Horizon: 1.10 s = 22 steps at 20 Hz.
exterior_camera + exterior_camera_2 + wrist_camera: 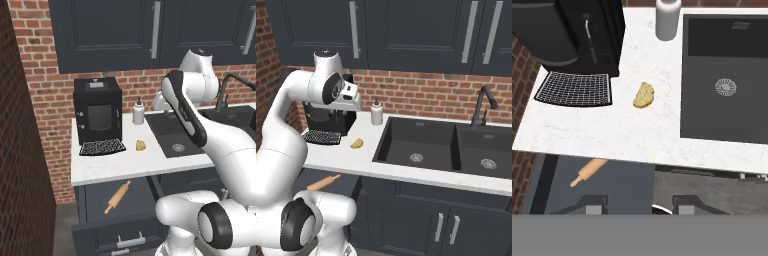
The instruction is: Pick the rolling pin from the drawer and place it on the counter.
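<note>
From the hand view, I see the rolling pin (pixel 588 172) only in part: the bench (pixel 587 135) edge covers its far end. In the right base view my arm hides only its near end. The drawer (pixel 95 200) front is cut by the picture's bottom edge.

One rolling pin (pixel 117 196) is counted in one open drawer (pixel 95 200). On the table (pixel 125 160) are counted one coffee machine (pixel 97 110), one bottle (pixel 138 112), one yellowish lump (pixel 141 145) and two sink basins (pixel 416 142).
</note>
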Motion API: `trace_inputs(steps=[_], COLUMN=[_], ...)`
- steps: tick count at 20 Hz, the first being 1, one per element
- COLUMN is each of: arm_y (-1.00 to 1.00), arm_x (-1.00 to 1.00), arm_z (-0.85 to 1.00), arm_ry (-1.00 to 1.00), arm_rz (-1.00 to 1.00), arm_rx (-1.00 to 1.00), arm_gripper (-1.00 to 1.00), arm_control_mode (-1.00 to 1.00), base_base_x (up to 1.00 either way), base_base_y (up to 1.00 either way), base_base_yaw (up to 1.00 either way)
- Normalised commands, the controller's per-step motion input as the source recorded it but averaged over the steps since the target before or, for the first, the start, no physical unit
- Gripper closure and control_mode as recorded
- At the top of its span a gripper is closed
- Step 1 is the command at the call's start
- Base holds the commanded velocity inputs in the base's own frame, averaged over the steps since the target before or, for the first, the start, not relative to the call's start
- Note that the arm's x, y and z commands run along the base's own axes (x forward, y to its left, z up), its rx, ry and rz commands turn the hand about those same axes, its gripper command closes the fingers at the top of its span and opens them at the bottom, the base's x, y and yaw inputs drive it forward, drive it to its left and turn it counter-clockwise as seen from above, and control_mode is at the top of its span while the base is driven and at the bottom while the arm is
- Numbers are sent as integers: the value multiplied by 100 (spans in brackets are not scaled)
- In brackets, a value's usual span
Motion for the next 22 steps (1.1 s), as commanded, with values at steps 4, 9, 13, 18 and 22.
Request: trace_inputs(steps=[4, 9, 13, 18, 22], arm_y=[0, 0, 0, 0, 0], arm_x=[-23, -83, -99, -98, -80], arm_z=[0, -1, -2, 0, 0], arm_ry=[0, 0, 0, -1, 0], arm_rz=[0, 0, -2, -6, -8], arm_rx=[0, 0, 0, -1, 0], arm_gripper=[-100, -100, -100, -100, -100], arm_control_mode=[-100, -100, -100, -100, -100], base_base_x=[0, 0, 0, 0, 0], base_base_y=[0, 0, 0, 0, 0], base_base_yaw=[0, 0, 0, 0, 0])
